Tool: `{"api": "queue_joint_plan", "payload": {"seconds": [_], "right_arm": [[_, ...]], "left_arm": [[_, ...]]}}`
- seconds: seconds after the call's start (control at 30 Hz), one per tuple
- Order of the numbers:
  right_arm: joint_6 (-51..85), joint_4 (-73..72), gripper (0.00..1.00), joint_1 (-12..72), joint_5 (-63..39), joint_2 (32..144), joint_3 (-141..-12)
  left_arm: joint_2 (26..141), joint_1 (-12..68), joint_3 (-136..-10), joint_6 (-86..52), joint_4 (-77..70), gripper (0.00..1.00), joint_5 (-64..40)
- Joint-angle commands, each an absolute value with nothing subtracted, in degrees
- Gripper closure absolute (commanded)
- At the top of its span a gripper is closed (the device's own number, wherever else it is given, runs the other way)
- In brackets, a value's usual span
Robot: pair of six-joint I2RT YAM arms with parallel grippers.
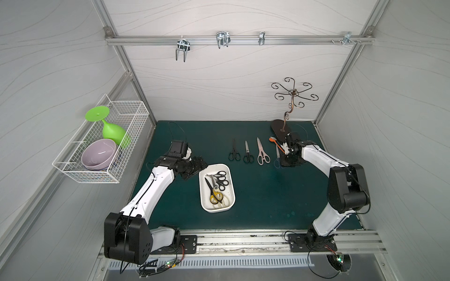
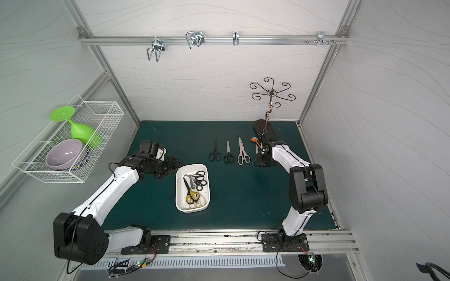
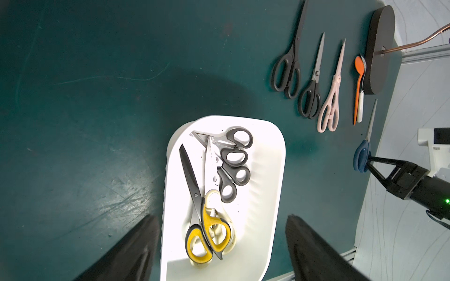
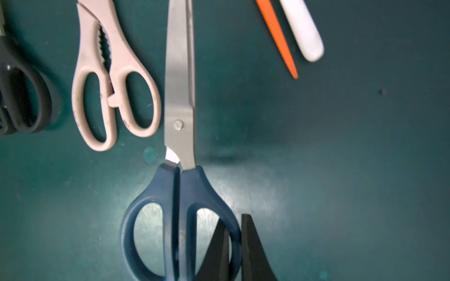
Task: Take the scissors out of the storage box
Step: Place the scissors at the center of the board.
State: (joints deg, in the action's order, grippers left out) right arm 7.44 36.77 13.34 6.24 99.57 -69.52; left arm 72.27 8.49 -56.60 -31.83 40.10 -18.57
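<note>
The white storage box (image 1: 230,199) (image 2: 205,197) (image 3: 263,194) lies mid-table. In it are the yellow scissors (image 1: 215,195) (image 3: 209,228) over a cream-handled pair (image 3: 214,197), and two black-handled pairs (image 1: 221,180) (image 3: 237,138). On the mat beyond lie two black pairs (image 1: 234,150) (image 1: 248,153) and a pink pair (image 1: 261,152) (image 4: 117,73). My right gripper (image 4: 235,223) (image 3: 369,165) is shut on one handle loop of the blue scissors (image 4: 155,194) (image 3: 362,155), right of the pink pair and low at the mat. My left gripper (image 3: 221,216) (image 1: 201,164) is open at the box's far left corner.
Orange (image 1: 272,140) (image 4: 277,39) and white (image 4: 304,31) spoons lie beside the black base of a wire hook stand (image 1: 278,129), just behind the right gripper. A white wire basket (image 1: 126,136) with a green goblet and a purple bowl hangs on the left wall.
</note>
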Motion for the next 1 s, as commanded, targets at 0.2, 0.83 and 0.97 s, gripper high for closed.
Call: {"api": "queue_joint_plan", "payload": {"seconds": [0.2, 0.83, 0.97], "right_arm": [[1.43, 32.34, 1.00, 8.59, 0.48, 105.59, -72.30], [1.44, 33.74, 1.00, 8.69, 1.98, 111.48, -74.87], [1.78, 34.01, 1.00, 8.73, 3.83, 113.42, -76.06]], "left_arm": [[72.97, 8.61, -58.18, -30.31, 40.12, 0.14, -17.43], [72.02, 8.65, -56.66, -30.41, 39.99, 0.14, -16.52], [71.96, 8.61, -56.71, -30.50, 40.00, 0.14, -16.43]]}}
